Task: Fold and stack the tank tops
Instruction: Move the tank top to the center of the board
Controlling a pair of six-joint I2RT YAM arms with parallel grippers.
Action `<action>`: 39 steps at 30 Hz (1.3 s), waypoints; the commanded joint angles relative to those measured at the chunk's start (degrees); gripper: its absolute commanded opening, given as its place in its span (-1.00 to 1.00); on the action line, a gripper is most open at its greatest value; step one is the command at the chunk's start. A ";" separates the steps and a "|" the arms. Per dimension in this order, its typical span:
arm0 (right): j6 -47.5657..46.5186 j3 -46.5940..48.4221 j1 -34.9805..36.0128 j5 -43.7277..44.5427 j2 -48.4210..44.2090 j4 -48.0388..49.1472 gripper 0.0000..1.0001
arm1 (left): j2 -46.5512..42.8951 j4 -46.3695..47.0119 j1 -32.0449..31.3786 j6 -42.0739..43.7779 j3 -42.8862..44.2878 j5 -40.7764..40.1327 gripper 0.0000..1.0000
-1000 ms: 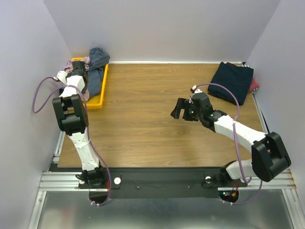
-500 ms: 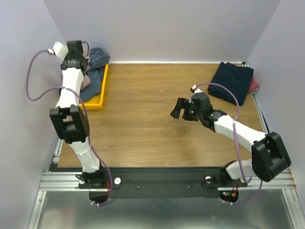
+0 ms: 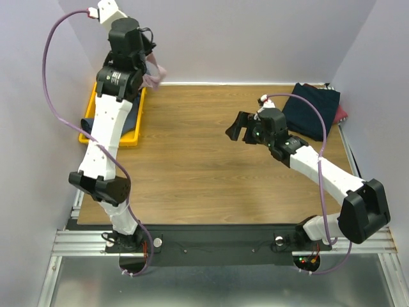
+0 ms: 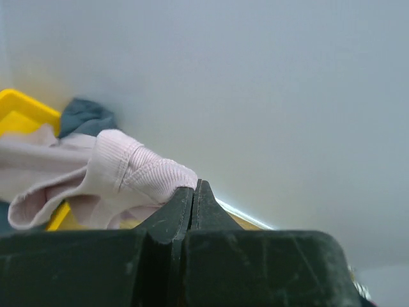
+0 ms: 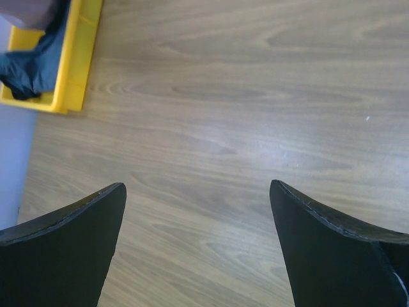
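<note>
The dusty pink cotton tank top (image 4: 128,173) is hanging from the left gripper (image 4: 193,188). The yellow plastic tray (image 3: 134,137) is sitting below and left of that gripper. The folded dark navy tank top (image 3: 313,109) is lying on the wooden table (image 3: 192,173), right of and beyond the right gripper (image 5: 198,204).

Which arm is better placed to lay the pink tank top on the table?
Left: the left gripper is shut on the pink tank top up by the yellow tray; the right gripper hangs open and empty over the table.

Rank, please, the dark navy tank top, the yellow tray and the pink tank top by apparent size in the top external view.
1. dark navy tank top, folded.
2. yellow tray, unsure against the first: the left arm hides much of it.
3. pink tank top, a small bunch in the left pincer.
</note>
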 commanded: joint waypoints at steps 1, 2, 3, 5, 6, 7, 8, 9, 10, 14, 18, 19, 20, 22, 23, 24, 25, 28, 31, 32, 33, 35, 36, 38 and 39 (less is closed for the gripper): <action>-1.95 4.72 -0.14 5.10 -0.19 2.55 1.00 | -6.51 6.49 -6.85 8.08 3.82 -2.80 -1.00; -2.21 5.68 -0.05 5.36 -0.11 2.90 1.00 | -6.77 6.93 -8.69 9.23 4.43 -3.41 -1.00; -2.47 6.30 -0.14 5.28 -0.10 3.60 1.00 | -6.95 7.81 -11.58 11.50 6.09 -4.81 -1.00; -2.83 7.27 -0.14 4.84 0.16 4.39 1.00 | -7.04 8.60 -14.23 13.45 8.12 -5.43 -1.00; -2.83 8.15 -0.05 4.75 0.33 4.92 1.00 | -7.21 9.13 -15.38 14.06 9.96 -5.78 -1.00; -2.92 8.50 -0.14 4.58 0.42 5.18 1.00 | -7.48 9.48 -17.91 15.29 10.58 -5.87 -1.00; -3.09 8.85 -0.14 4.14 0.42 5.45 1.00 | -7.83 10.01 -18.98 15.74 10.85 -5.96 -1.00; -3.09 9.21 -0.14 3.27 0.34 5.45 1.00 | -8.53 11.14 -20.38 16.18 10.68 -6.31 -1.00; -3.09 9.21 -0.14 2.91 0.07 5.36 1.00 | -8.97 11.94 -21.62 16.70 10.33 -6.40 -1.00; -2.92 8.68 -0.14 1.33 -0.81 8.00 1.00 | -10.11 14.84 -28.12 19.42 9.10 -7.11 -1.00; -2.74 6.66 -0.14 1.58 -2.12 9.05 1.00 | -10.29 16.16 -30.77 17.25 6.48 -10.17 -1.00; -2.57 5.62 -0.14 2.02 -2.39 9.05 1.00 | -10.47 16.34 -30.86 16.71 5.07 -11.23 -1.00; -2.39 4.91 -0.14 2.46 -2.56 9.05 1.00 | -10.55 16.25 -30.59 15.92 3.31 -12.19 -1.00; -1.95 3.24 -0.14 4.04 -3.09 9.05 1.00 | -10.82 15.64 -27.45 10.51 -4.14 -10.47 -1.00; -1.25 1.06 -0.05 4.83 -3.96 9.05 1.00 | -10.82 15.72 -25.51 7.51 -7.57 -7.84 -1.00; -0.81 -0.27 -0.14 6.93 -4.32 9.05 1.00 | -10.82 16.25 -23.75 5.13 -11.26 -4.68 -1.00; -0.02 -1.41 -0.14 8.08 -4.85 8.88 1.00 | -10.04 17.30 -20.08 0.15 -18.60 1.01 -1.00; 1.82 -6.25 -0.14 12.47 -6.96 7.74 1.00 | -5.74 20.91 -12.24 -6.39 -30.43 10.28 -1.00; 2.01 -10.38 -0.14 15.56 -8.63 6.16 1.00 | 0.49 21.08 -5.74 -10.88 -35.10 17.92 -0.91; 2.01 -11.26 -0.14 15.82 -8.89 6.15 1.00 | 1.56 21.35 -2.85 -12.11 -35.98 18.99 -0.83; 1.92 -13.18 -0.14 15.65 -9.24 6.15 1.00 | 2.71 22.39 -1.86 -12.21 -37.47 20.56 -0.64; 2.00 -14.86 -0.14 15.48 -9.07 6.07 0.98 | 2.19 24.68 -0.71 -11.77 -39.23 21.72 -0.47; 2.18 -15.74 -0.14 15.21 -8.81 6.07 0.96 | 1.75 25.47 -0.36 -11.42 -40.03 21.90 -0.36; 2.53 -17.59 -0.14 14.95 -7.23 6.15 0.83 | -0.09 25.39 -0.36 -10.80 -40.38 21.63 -0.08; 2.79 -17.95 -0.14 14.25 -5.48 6.15 0.76 | -1.40 24.17 -0.36 -11.06 -40.65 21.20 0.00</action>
